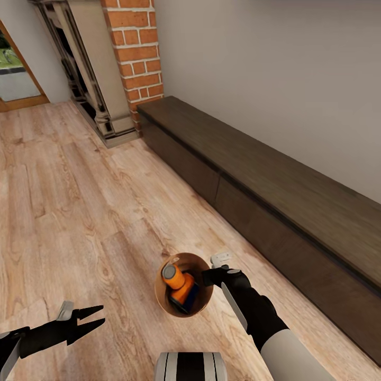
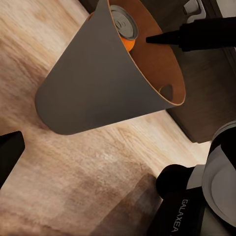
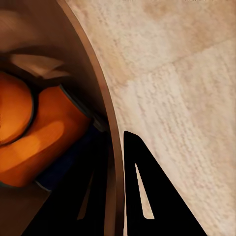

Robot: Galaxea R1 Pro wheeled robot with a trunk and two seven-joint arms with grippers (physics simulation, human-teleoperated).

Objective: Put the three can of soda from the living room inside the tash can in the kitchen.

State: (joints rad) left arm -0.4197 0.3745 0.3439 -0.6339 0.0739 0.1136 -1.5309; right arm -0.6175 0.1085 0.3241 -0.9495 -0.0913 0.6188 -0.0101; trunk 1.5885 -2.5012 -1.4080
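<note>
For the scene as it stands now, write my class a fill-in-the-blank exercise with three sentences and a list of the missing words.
1. The right gripper grips the bin by its ____.
2. The soda cans lie ____ the bin.
3. The jaws of the left gripper stand ____, with nothing between them.

Missing words: rim; inside; open

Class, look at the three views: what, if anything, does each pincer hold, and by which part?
The right pincer grips the trash can by its rim, one finger outside the wall and one inside. The left pincer is open and holds nothing.
</note>
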